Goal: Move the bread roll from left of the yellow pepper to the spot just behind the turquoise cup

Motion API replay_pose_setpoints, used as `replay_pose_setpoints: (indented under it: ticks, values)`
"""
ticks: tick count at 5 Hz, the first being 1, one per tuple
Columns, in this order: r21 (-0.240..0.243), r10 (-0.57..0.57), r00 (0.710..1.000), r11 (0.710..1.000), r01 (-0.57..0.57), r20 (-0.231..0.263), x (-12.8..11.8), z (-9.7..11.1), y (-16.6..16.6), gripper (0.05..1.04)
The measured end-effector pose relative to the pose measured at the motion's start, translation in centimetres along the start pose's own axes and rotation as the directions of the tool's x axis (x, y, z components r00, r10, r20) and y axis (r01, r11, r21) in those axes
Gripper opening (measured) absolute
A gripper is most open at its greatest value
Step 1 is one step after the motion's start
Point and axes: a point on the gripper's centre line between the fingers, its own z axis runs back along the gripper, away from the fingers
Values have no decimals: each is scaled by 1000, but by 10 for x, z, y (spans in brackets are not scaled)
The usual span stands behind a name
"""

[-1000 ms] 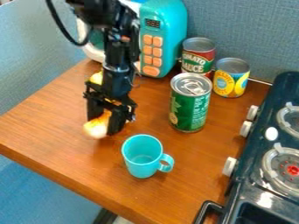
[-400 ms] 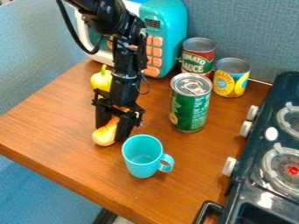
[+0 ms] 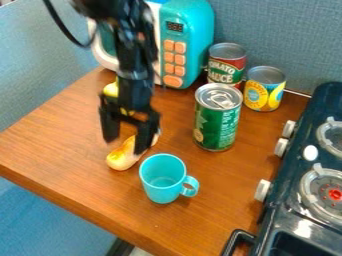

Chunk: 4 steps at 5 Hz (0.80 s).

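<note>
My gripper (image 3: 124,142) hangs over the left half of the wooden table, its two fingers spread apart and open. Just below it lies an elongated yellow-orange and pale object (image 3: 122,156), its far part behind the right finger. Close by on the near right stands a turquoise mug (image 3: 161,180), handle to the right. Behind the gripper, a yellow object (image 3: 111,89) is partly hidden by the arm. To the right stands a tall green can (image 3: 217,120).
A turquoise and white toy microwave (image 3: 187,45) is at the back. Beside it stand a tomato sauce can (image 3: 226,65) and a yellow can (image 3: 264,90). A dark toy stove (image 3: 287,215) lines the right side, and the wooden table (image 3: 67,145) has its edge at the front left.
The elongated object moved right and toward the camera with my gripper, then was let go as the fingers opened. The gripper has since risen slightly and shifted left.
</note>
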Motion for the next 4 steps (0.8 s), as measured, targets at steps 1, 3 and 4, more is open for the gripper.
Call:
replay_pose_setpoints:
  ticks: [1,3,4]
  values:
    - [-6,-8,997,1000,8,81,0,26,1,1000]
    - [21,25,986,999,-29,168,-1,56,27,1000]
    - [28,28,977,999,-35,211,9,73,46,1000]
